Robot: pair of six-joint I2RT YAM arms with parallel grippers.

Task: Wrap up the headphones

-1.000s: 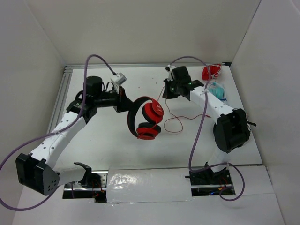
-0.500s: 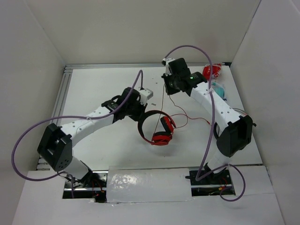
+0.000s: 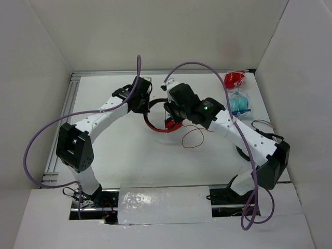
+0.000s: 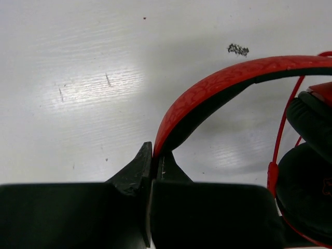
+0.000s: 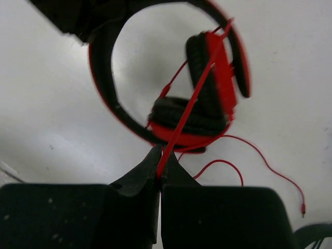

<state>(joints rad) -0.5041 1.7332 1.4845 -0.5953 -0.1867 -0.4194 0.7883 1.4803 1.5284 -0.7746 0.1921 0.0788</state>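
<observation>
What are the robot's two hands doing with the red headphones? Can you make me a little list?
Left gripper: shut on the headband of the headphones
Right gripper: shut on the thin red cable
Headphones: between the two grippers, near the middle of the table
Loose cable: a loop lies on the table beside the right arm
Also there: red packet and teal packet, far right corner, untouched
</observation>
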